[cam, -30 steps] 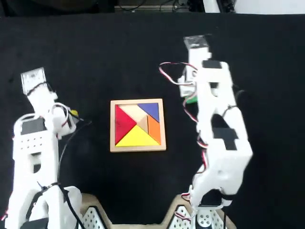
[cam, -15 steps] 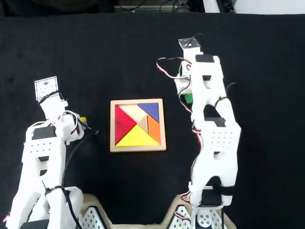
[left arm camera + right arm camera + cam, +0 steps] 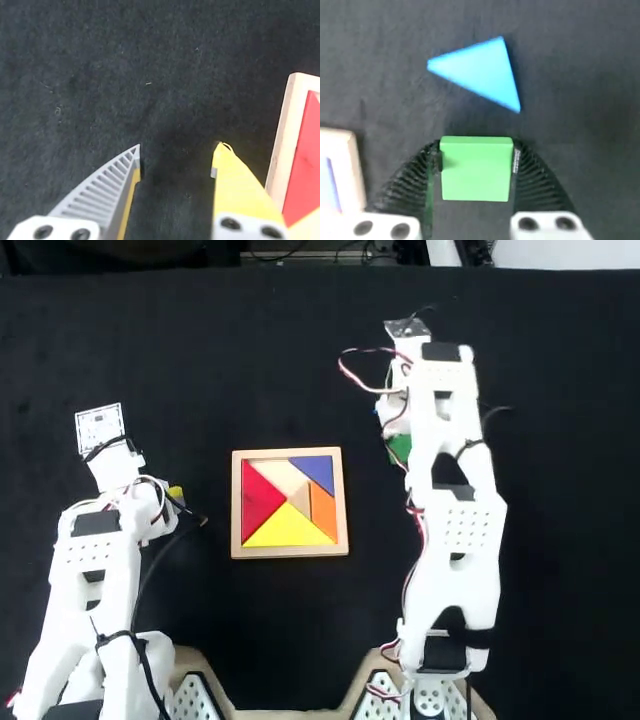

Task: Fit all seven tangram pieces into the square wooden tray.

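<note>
While my right pincer (image 3: 475, 150) pinches the green square (image 3: 476, 172) by two opposite edges, near the blue triangle (image 3: 477, 72) and apart from the tray (image 3: 290, 553), a shallow grip could let it twist or drop. My left pincer (image 3: 175, 155) hangs spread, empty.

Green square (image 3: 476, 168) is noted in the black ribbed right gripper (image 3: 476, 149). Light blue triangle (image 3: 479, 74) is seen on black cloth (image 3: 200, 360). Pale wood tray (image 3: 236, 502): red piece (image 3: 258, 498), yellow piece (image 3: 288, 530), orange piece (image 3: 323, 508), dark blue piece (image 3: 316, 472), tan piece (image 3: 290, 485). Left gripper (image 3: 175, 160): one side yellow, the other grey ribbed.
</note>
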